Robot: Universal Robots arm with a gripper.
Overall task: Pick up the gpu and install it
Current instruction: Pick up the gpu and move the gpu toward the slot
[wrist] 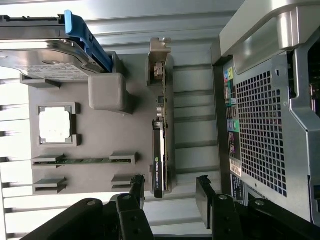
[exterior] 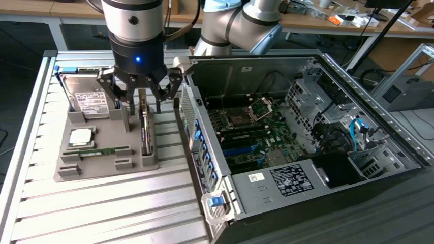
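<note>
The gpu [exterior: 145,129] stands edge-on in a slot on the exterior view's right side of the grey holder tray [exterior: 101,170]. It is a thin dark card with a silver bracket at its far end. My gripper [exterior: 142,107] hangs directly over it, open, with its black fingers straddling the card's upper part. In the wrist view the gpu [wrist: 160,140] runs lengthwise, and one end lies between the fingers [wrist: 137,187] of the gripper [wrist: 170,189]. One finger is close to the card and the other stands well apart from it.
The tray [wrist: 100,130] also holds a hard drive [exterior: 91,101], a CPU [exterior: 80,136] and a RAM stick [exterior: 101,151]. An open PC case [exterior: 305,127] lies on the exterior view's right with its motherboard [exterior: 251,132] exposed. The case wall [wrist: 265,125] stands close beside the gpu.
</note>
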